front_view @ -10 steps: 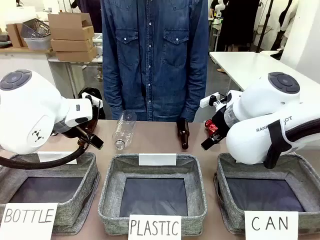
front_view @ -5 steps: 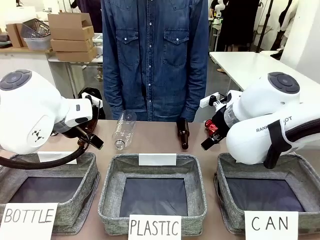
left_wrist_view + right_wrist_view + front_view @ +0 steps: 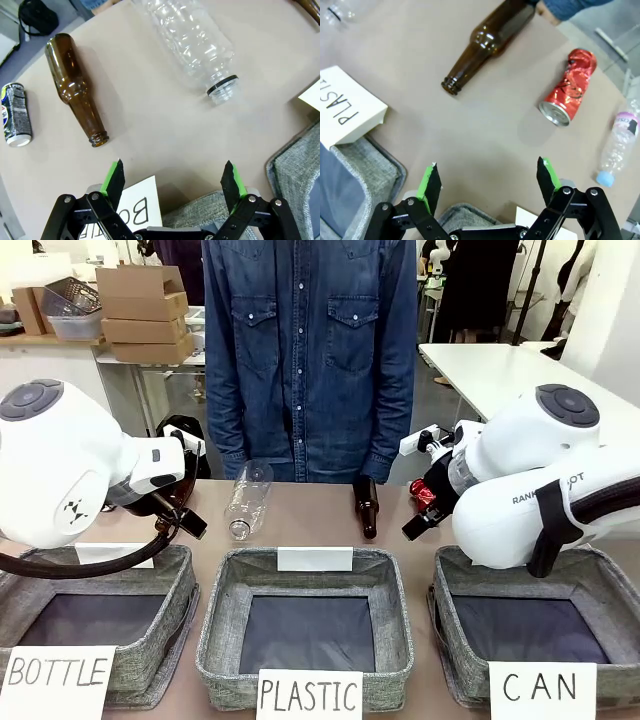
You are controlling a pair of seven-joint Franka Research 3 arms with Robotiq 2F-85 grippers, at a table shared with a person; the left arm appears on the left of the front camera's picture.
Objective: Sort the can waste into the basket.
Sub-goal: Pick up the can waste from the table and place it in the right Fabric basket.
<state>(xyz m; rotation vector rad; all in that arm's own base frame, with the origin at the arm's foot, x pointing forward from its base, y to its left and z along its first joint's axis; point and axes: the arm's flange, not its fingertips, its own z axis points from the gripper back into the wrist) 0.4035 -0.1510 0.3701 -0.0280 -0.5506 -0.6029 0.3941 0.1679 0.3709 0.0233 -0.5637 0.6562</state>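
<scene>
1. My right gripper (image 3: 487, 172) stood wide open, green pads well apart, nothing between them. It hung over the far edge of the CAN basket (image 3: 605, 575), on the person's side.
2. My left gripper (image 3: 173, 172) gaped just as wide and was also empty. It was two baskets to the left of the CAN basket, over the far edge of the BOTTLE basket (image 3: 150, 670).
3. Red can (image 3: 568, 86): dented, lying on its side on the table (image 3: 310, 515) just beyond the CAN basket's far left corner. Its open end faced my right gripper and it touched nothing.
4. Dark can (image 3: 15, 114): on its side, silver end toward me, well apart from the CAN basket at the table's left end.
5. Neither can lay in the CAN basket.
6. Brown bottle (image 3: 487, 42): on its side, left of the red can and farther from the CAN basket, near the PLASTIC basket (image 3: 225, 670).
7. Small clear bottle (image 3: 617, 145), blue cap: lying beyond the CAN basket's far edge, on the red can's other side.
8. Second brown bottle (image 3: 77, 90) and large clear bottle (image 3: 192, 42): both lying flat, well left of the CAN basket, with the dark can farther left again.
9. A person (image 3: 310, 360) in a denim shirt stood across the table from the CAN basket, toward its left.
</scene>
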